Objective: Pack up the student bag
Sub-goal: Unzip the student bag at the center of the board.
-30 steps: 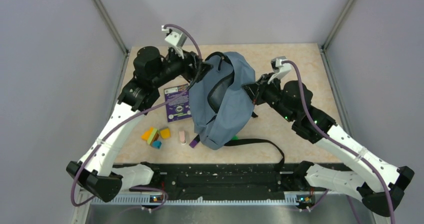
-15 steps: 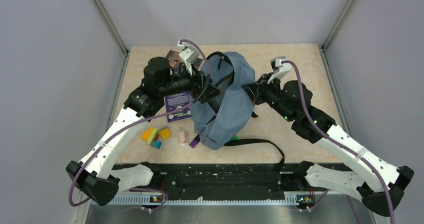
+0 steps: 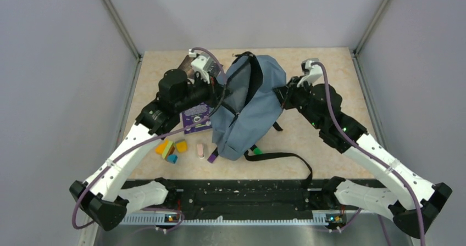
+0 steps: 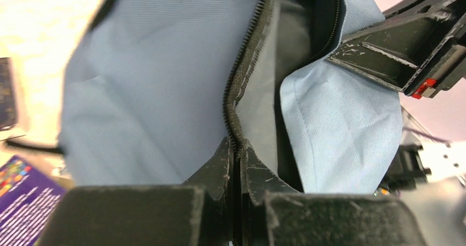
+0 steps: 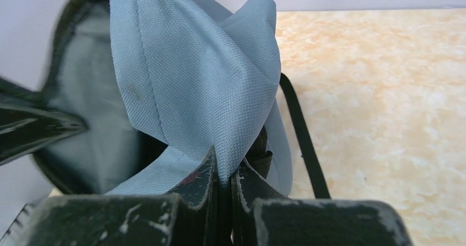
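The student bag (image 3: pixel 250 111), slate-blue fabric with black straps, lies mid-table with its zip mouth held apart between my two arms. On its left side, my left gripper (image 3: pixel 221 91) is shut on the zipper edge; the left wrist view has the black zipper teeth (image 4: pixel 237 87) running into the closed fingertips (image 4: pixel 236 144). My right gripper (image 3: pixel 282 94) is shut on the opposite edge, a fold of blue fabric (image 5: pixel 220 92) pinched between its fingers (image 5: pixel 226 172). The dark inside of the bag (image 5: pixel 93 130) shows between them.
A purple book (image 3: pixel 195 118) lies left of the bag, another dark flat item (image 3: pixel 185 65) behind the left arm. Coloured blocks (image 3: pixel 170 147) and a pink eraser (image 3: pixel 200 150) sit near the front left. A black strap (image 3: pixel 286 157) trails toward the front rail.
My left gripper came down and toward the front, went from open to shut on the zipper edge, and the bag's mouth has been spread. The right gripper shifted slightly back, still gripping.
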Action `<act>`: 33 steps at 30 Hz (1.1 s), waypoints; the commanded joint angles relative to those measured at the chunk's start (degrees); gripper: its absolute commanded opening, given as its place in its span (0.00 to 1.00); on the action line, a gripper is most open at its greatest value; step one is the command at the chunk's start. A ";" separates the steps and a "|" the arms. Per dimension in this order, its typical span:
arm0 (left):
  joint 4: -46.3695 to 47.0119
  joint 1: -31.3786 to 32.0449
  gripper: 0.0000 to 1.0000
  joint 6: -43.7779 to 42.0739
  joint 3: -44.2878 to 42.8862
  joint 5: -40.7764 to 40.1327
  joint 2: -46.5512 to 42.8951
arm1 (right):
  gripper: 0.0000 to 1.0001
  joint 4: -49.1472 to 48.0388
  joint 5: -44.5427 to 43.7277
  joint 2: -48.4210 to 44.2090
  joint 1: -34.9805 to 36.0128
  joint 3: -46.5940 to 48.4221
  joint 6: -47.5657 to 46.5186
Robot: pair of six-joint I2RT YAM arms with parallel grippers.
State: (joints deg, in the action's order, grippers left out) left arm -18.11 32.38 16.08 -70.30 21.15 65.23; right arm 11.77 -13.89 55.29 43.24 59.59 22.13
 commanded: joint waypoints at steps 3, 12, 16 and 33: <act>2.64 -1.20 0.00 4.60 5.40 -18.14 -9.27 | 0.00 1.49 -4.56 0.53 -7.26 -2.83 -0.71; 0.25 -3.93 0.00 6.96 10.34 -23.82 -13.41 | 0.00 0.57 -4.49 -0.94 -14.51 -9.56 0.66; -0.79 -6.81 0.00 6.46 10.00 -22.92 -13.38 | 0.00 0.43 -4.83 -1.32 -16.53 -11.23 0.75; 6.54 -15.07 0.00 7.28 14.54 -13.77 -13.53 | 0.00 -6.74 1.88 -4.52 -21.60 -18.38 -0.50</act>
State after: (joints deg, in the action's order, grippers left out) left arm -18.90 19.84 25.67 -56.97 4.71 53.34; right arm 6.11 -10.79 52.36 24.47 42.61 26.30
